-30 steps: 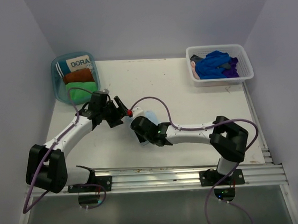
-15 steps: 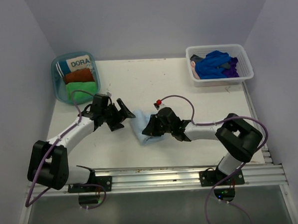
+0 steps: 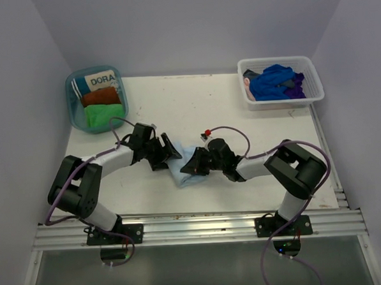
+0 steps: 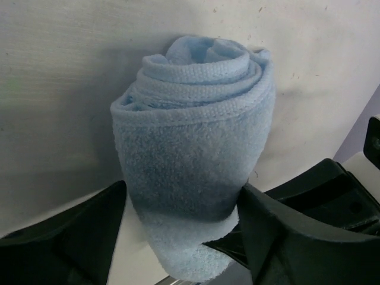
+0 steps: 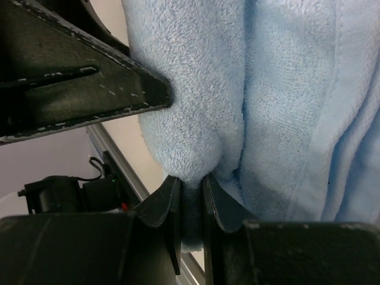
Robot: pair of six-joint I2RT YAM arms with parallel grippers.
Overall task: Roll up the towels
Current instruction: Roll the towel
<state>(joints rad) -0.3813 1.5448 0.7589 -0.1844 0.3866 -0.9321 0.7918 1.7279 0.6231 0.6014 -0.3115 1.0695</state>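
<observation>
The light blue towel [image 3: 181, 175] lies on the white table [image 3: 208, 109] near the front, between the two arms, and it is only partly wound into a roll. From the left wrist camera you look straight at its coiled end.

The left gripper [image 4: 181, 196] stands wide apart, one finger on each flank of the roll. I cannot say whether the fingers press on it or only sit beside it. My guess is that they bracket the roll so that it cannot unwind or slide.

The right gripper [image 5: 190, 196] is pinched nearly closed on a fold of the same towel at the roll's lower edge, with cloth squeezed between its fingertips. That looks like a hold on the end of the rolled part to keep the wrap tight. The two tools sit very close, one finger of the left just beside the cloth that the right grips.

At the far left a blue tub [image 3: 69, 101] holds a green towel [image 3: 105, 115] and a rust-brown towel [image 3: 100, 96], both rolled, lying side by side with the white-and-teal DORA item [image 3: 101, 80] behind them.

At the far right a white basket [image 3: 315, 78] holds loose, crumpled dark blue towels [image 3: 273, 80] and a purple towel [image 3: 296, 92], not yet rolled. Something pale lies at its left end, too small to name.
</observation>
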